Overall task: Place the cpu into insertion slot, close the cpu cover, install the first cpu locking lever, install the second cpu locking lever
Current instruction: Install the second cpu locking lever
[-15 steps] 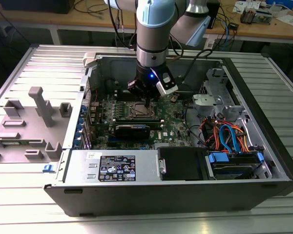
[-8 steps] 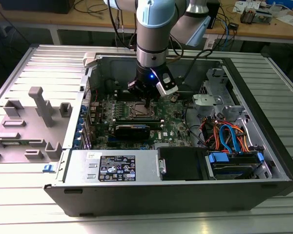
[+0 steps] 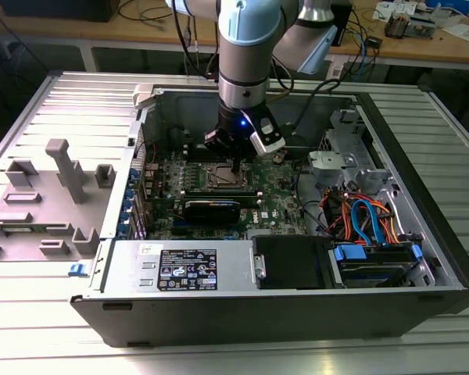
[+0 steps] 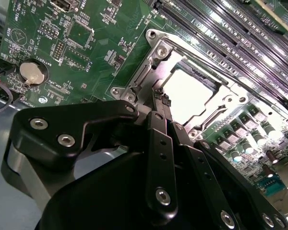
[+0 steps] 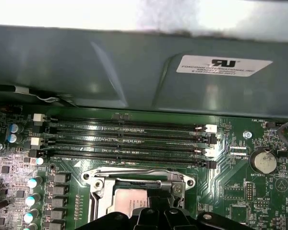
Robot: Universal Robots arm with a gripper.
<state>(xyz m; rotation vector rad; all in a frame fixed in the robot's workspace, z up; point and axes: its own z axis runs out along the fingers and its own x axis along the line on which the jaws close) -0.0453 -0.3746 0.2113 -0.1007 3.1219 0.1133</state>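
Silver frame: the cpu cover [image 4: 159, 62] lies flat around the socket, centre-right of the second wrist view.
Chip: the cpu [image 4: 189, 93], pale and shiny, sits inside the insertion slot [image 3: 221, 176], mid-frame in the exterior view.
Claw: the gripper [image 4: 162, 101] has its fingertips pressed together, empty, at the chip's near edge.

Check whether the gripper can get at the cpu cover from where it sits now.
Probably yes: the gripper hangs right over the cpu cover, with nothing between them; the memory slots lie off to one side.
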